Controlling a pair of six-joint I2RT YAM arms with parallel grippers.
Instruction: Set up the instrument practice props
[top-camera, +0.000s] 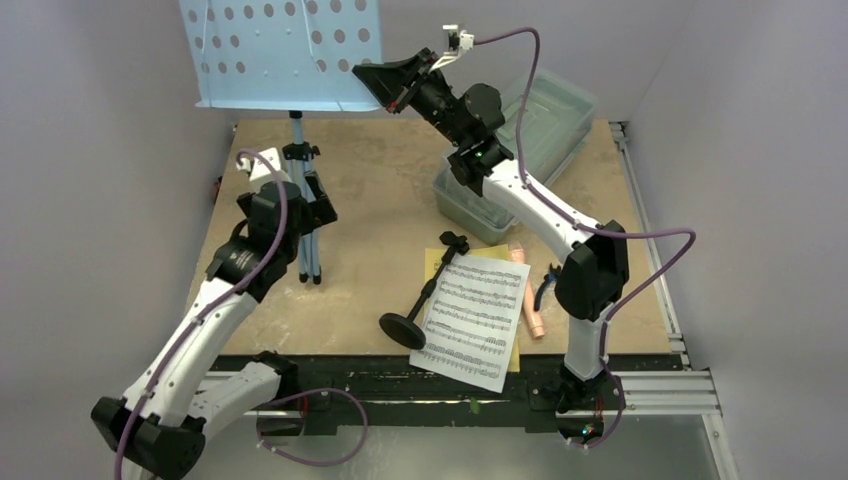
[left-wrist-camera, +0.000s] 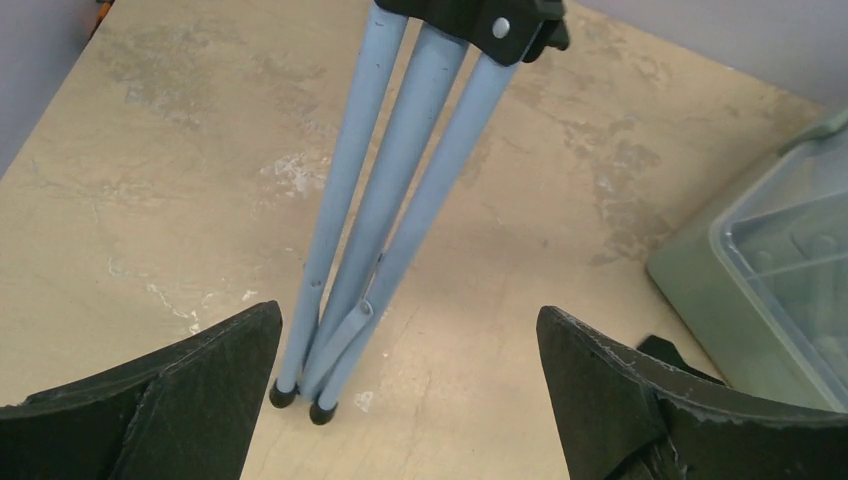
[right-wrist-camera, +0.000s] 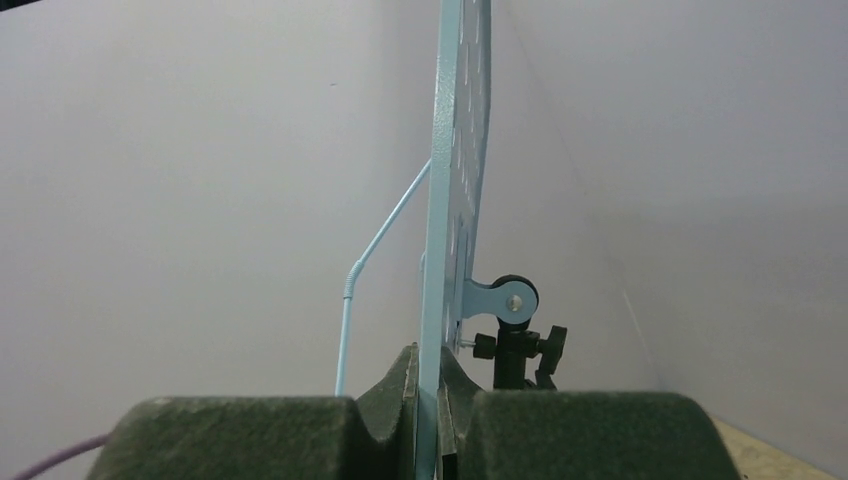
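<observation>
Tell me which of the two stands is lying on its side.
The short black mic stand, flat on the table by the music sheets; the light blue music stand is upright.

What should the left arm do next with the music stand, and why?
Probably ease the open left gripper forward and close on one tripod leg to pull it outward. The three legs are bunched together, and the right gripper is clamped on the desk edge of the music stand, seemingly holding it upright.

No legible text; only tiny notation on music sheets (top-camera: 472, 320)
</observation>
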